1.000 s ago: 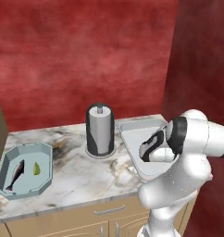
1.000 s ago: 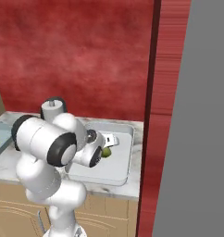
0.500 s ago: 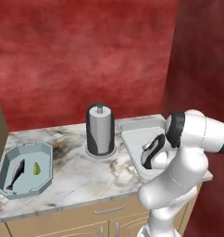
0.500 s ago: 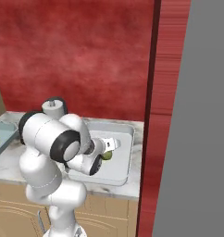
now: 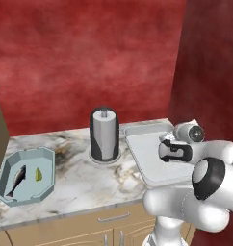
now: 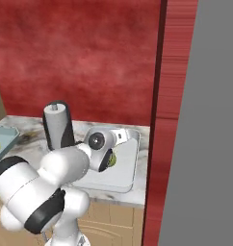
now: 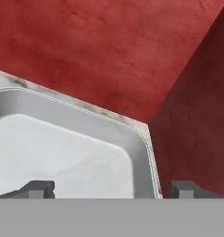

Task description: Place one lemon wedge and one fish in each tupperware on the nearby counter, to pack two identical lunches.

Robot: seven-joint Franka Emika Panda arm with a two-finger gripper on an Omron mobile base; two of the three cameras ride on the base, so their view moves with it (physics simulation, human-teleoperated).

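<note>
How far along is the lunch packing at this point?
Done: the blue tray holds a fish and a lemon wedge. In hand: nothing; the pincer stands open over the white tray, where a second wedge seems to lie. Left: a fish for the white tray; none shows there.

Counter point(image 5: 84, 178): white-grey marbled stone top over tan cabinet fronts with small metal handles, set against a red wall.

Pale blue tupperware point(image 5: 47, 154): octagonal shallow tray, open, flat at the counter's left end. Inside it a dark fish point(image 5: 16, 181) lies lengthwise, with a small yellow-green lemon wedge point(image 5: 38, 175) just beside it, toward the counter's middle.

White-grey tupperware point(image 5: 142, 156): rectangular shallow tray with rounded corners and a raised rim, flat at the counter's right end, near the red side wall. A second lemon wedge point(image 6: 110, 159), greenish-yellow, lies in this tray, partly hidden.
</note>
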